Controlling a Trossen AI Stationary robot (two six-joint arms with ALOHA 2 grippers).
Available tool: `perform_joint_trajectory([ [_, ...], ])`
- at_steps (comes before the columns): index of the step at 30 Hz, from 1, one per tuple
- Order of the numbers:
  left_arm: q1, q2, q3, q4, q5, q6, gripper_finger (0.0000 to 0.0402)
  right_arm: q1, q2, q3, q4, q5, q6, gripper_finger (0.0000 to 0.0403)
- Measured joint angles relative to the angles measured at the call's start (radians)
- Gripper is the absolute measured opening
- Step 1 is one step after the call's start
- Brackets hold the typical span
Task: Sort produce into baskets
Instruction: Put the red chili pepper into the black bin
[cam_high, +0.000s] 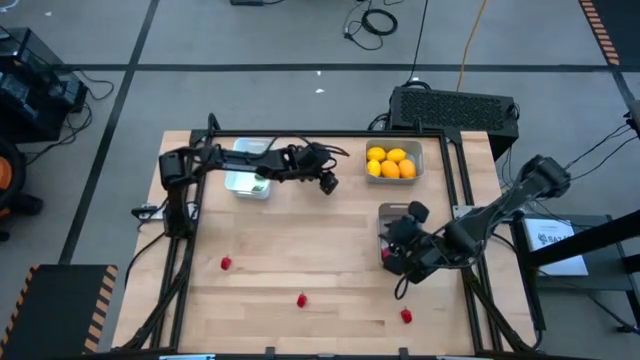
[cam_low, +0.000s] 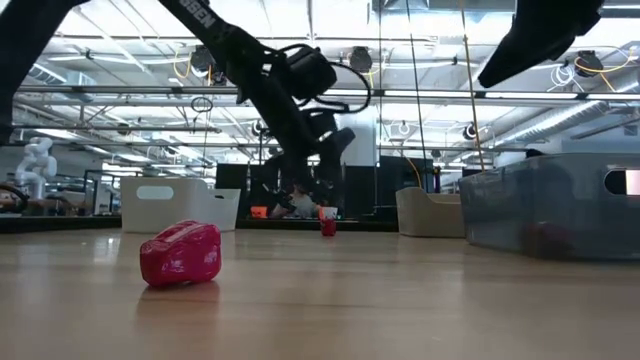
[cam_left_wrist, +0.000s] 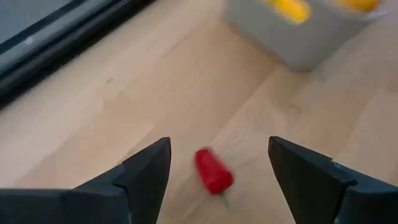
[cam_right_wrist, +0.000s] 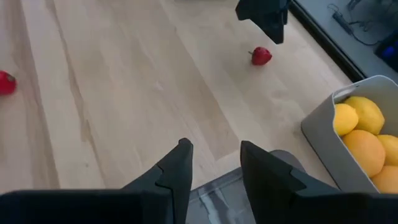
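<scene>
- The pale grey plastic tray (cam_high: 394, 163) at the back of the light wooden surface (cam_high: 300, 240) holds several yellow-orange lemon-like toy fruits (cam_high: 390, 162).
- The left gripper (cam_high: 328, 181) hangs just beside that tray, toward the white rectangular tray (cam_high: 248, 170); its fingers (cam_left_wrist: 144, 173) stand apart, empty, straddling a small red berry piece (cam_left_wrist: 213, 170) on the wood.
- The right gripper (cam_high: 392, 252) hovers in front of the lemon tray over the darker, narrower grey tray (cam_high: 390, 212), fingers (cam_right_wrist: 175, 168) partly apart; I cannot tell whether anything is between them.
- Three more red berries (cam_high: 226, 263) lie well in front of the lemon tray.
</scene>
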Motion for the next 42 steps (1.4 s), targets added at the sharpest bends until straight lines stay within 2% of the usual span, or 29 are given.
perform_joint_trajectory([
  [5,-0.018,0.035,-0.005,0.009,-0.02,-0.09,0.0276,0.0,0.031,0.0,0.0,0.001,-0.028,0.0125],
  [11,-0.037,0.137,-0.001,0.057,-0.052,-0.174,0.0276,0.0,0.051,0.0,0.005,0.001,-0.029,0.0125],
  [14,-0.04,0.173,0.003,0.063,-0.103,-0.197,0.0276,0.01,0.06,0.0,0.013,-0.001,-0.027,0.0125],
  [24,-0.058,0.191,0.006,0.08,-0.16,-0.194,0.0267,0.072,0.066,0.0,0.02,-0.001,0.002,0.0125],
  [28,-0.065,0.19,0.005,0.074,-0.16,-0.192,0.0226,0.078,0.066,0.0,0.031,0.002,0.002,0.0125],
  [38,-0.078,0.19,0.005,0.076,-0.149,-0.117,0.0081,0.078,0.066,0.0,0.046,-0.003,0.054,0.0125],
  [42,-0.094,0.178,0.003,0.067,-0.142,-0.072,0.0059,0.078,0.066,0.0,0.048,-0.003,0.055,0.0125],
])
